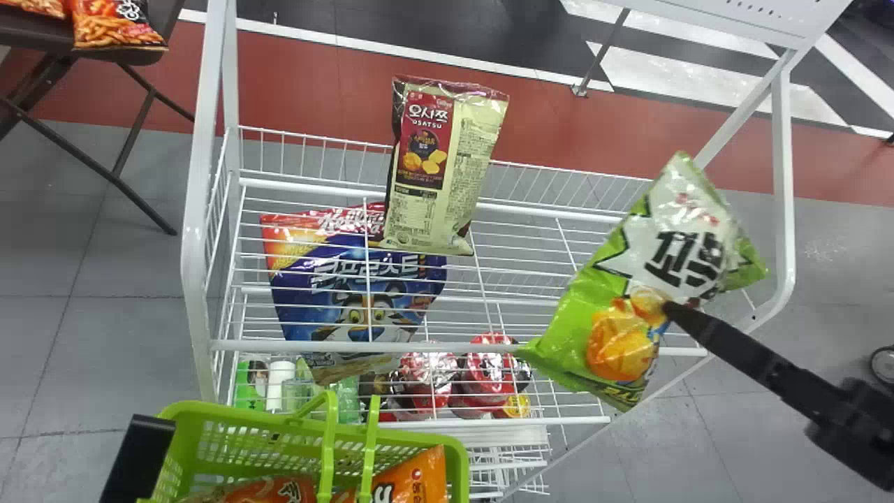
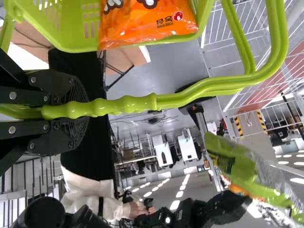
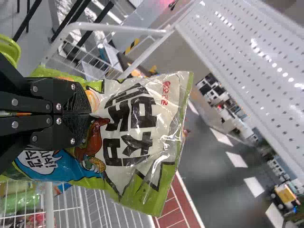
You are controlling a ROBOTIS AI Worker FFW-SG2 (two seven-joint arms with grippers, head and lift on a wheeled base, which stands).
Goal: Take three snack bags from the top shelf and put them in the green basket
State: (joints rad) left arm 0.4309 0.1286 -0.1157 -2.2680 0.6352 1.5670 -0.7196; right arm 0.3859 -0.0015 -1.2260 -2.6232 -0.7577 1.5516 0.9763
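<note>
White wire shelf point(image 1: 265, 345) stands over grey floor point(image 1: 133, 279) with a red band point(image 1: 300, 91); dark tabletop point(image 1: 42, 33) at upper left. Green-and-white snack bag point(image 1: 601, 300): glossy, crinkled, bold black lettering; hangs tilted above the shelf's right side, clamped in right pincer point(image 1: 677, 311). Left pincer point(image 2: 71, 108) grips the handle point(image 2: 126, 104) of the green basket point(image 1: 457, 468), which holds orange bags point(image 1: 422, 478).

Behind the basket point(image 1: 244, 436), one bag point(image 1: 447, 161) rests on the top shelf point(image 1: 475, 347), another bag point(image 1: 349, 300) beneath
</note>
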